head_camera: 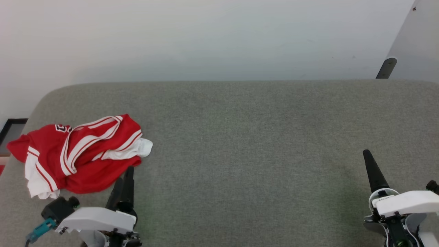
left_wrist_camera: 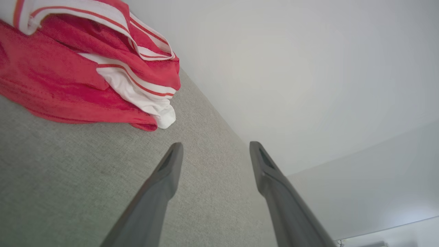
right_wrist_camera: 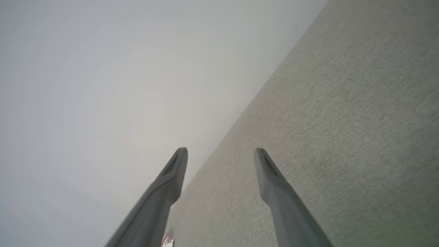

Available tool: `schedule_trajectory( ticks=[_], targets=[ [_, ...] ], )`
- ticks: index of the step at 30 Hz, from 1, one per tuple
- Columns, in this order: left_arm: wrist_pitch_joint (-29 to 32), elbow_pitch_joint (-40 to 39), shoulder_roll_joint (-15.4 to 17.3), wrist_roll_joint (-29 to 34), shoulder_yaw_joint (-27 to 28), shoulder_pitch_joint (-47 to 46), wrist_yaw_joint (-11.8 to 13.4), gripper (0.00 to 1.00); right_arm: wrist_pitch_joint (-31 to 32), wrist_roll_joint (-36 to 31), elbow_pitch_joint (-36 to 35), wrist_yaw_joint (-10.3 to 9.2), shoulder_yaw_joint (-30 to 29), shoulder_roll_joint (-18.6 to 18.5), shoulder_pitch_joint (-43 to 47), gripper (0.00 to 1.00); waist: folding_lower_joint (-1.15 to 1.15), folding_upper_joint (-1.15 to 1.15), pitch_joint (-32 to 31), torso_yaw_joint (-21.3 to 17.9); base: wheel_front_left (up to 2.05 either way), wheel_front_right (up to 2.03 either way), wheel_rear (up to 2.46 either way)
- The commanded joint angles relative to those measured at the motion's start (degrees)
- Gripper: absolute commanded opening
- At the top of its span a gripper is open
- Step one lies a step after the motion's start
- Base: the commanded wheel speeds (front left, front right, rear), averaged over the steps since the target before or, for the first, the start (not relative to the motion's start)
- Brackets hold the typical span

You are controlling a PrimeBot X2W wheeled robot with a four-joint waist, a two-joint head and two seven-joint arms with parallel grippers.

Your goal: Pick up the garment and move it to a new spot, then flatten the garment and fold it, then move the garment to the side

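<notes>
The garment, a red jersey with white sleeves and red-and-white striped trim, lies crumpled at the left end of the grey fabric surface. A bit of black lettering shows near its top. My left gripper stands just right of and below the heap, open and empty. In the left wrist view the garment fills the upper left, a short way beyond the left gripper. My right gripper hovers at the far right, far from the garment. The right wrist view shows that right gripper open over bare fabric.
The grey surface has a rounded far edge against a pale wall. A dark bracket stands at the upper right on a slanted grey panel. A dark frame shows past the left edge.
</notes>
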Motion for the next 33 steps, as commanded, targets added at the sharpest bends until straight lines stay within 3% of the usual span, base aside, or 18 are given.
schedule_trajectory(
  ticks=[1,22,33],
  targets=[
    [-0.73,-0.66,0.87,3.54,-0.65,-1.67,0.4,1.0,-0.83,-3.64,-0.34,0.02,0.61,-1.07,-2.22,1.0,0.0,0.0,0.01,-0.04,0.0,0.0,0.0],
    [-4.7,-0.49,2.01,21.72,-2.58,-2.09,2.2,1.0,-5.06,-27.75,1.62,0.03,2.43,-2.52,-4.79,1.0,0.0,0.0,0.01,-0.36,0.0,0.0,0.0],
    [-6.34,0.66,2.04,28.49,-3.63,-2.07,2.18,1.0,-6.72,-35.94,2.4,0.03,2.64,-2.61,-5.6,1.0,0.0,0.0,-0.42,-0.5,0.0,0.0,0.0]
  ],
)
